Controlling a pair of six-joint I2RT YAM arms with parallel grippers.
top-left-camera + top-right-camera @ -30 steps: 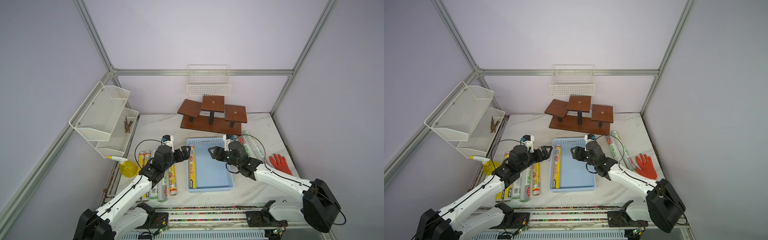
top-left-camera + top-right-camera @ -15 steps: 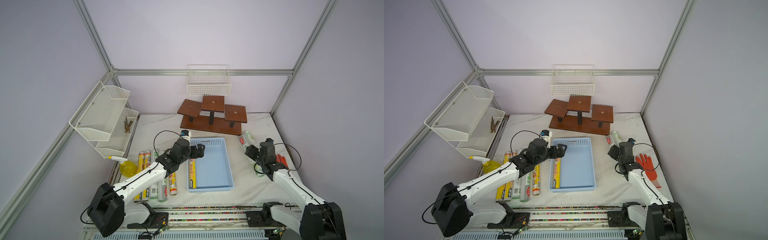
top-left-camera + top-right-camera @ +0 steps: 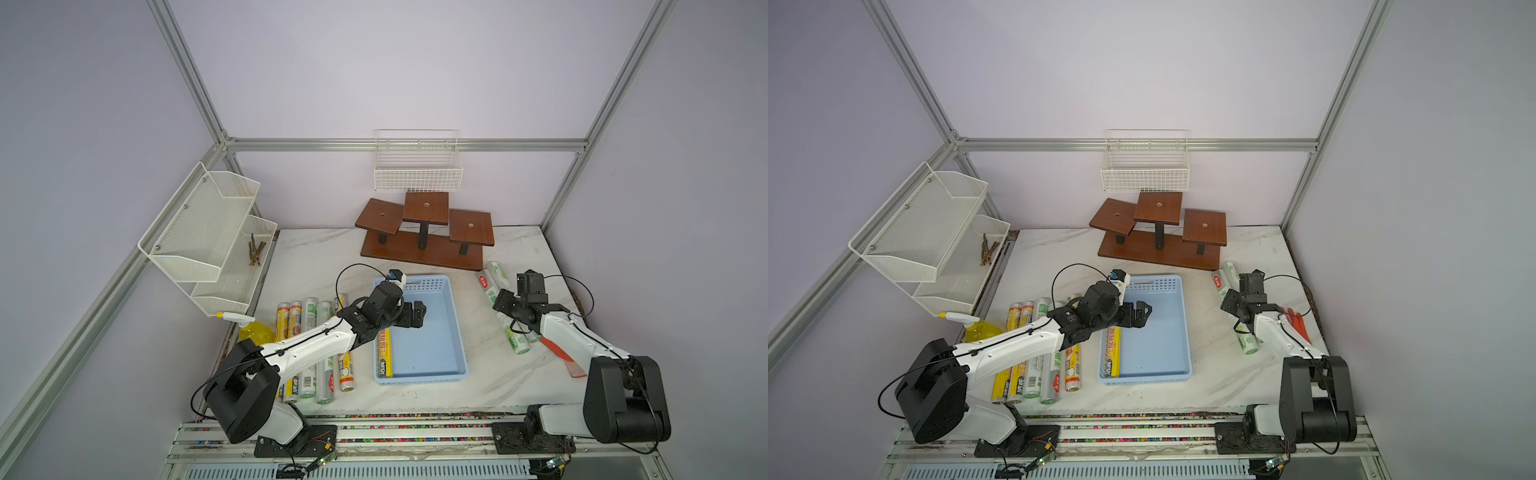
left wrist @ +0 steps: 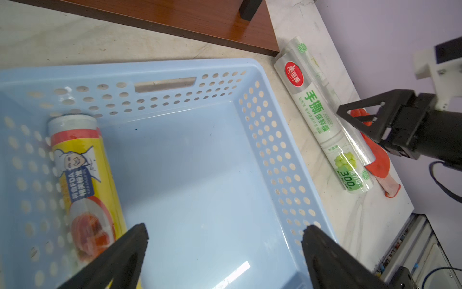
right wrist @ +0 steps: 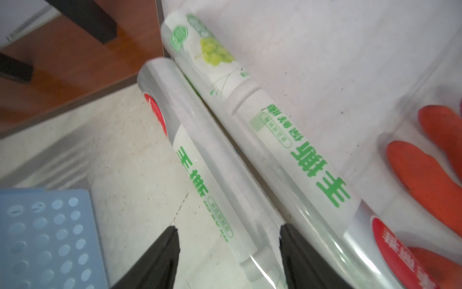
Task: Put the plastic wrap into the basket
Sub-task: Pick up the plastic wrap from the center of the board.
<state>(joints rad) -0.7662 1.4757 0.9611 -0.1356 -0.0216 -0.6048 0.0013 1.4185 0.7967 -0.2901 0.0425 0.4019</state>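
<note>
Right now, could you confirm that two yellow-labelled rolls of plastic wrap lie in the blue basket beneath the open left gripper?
Not quite: only one yellow-labelled roll lies in the blue basket, along a side wall, as the left wrist view shows. The left gripper is indeed open above the basket.

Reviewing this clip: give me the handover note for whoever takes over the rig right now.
Left gripper: open and empty, above the basket.
Right gripper: open, above the nearer green-print roll, its fingers not yet down around it.
Done: one yellow roll lies in the basket along its left wall.
Left: the nearer green-print roll and the second green-print roll beside it, both right of the basket, plus the row of rolls left of the basket.
Likely next: close on the nearer green-print roll and carry it to the basket.
</note>
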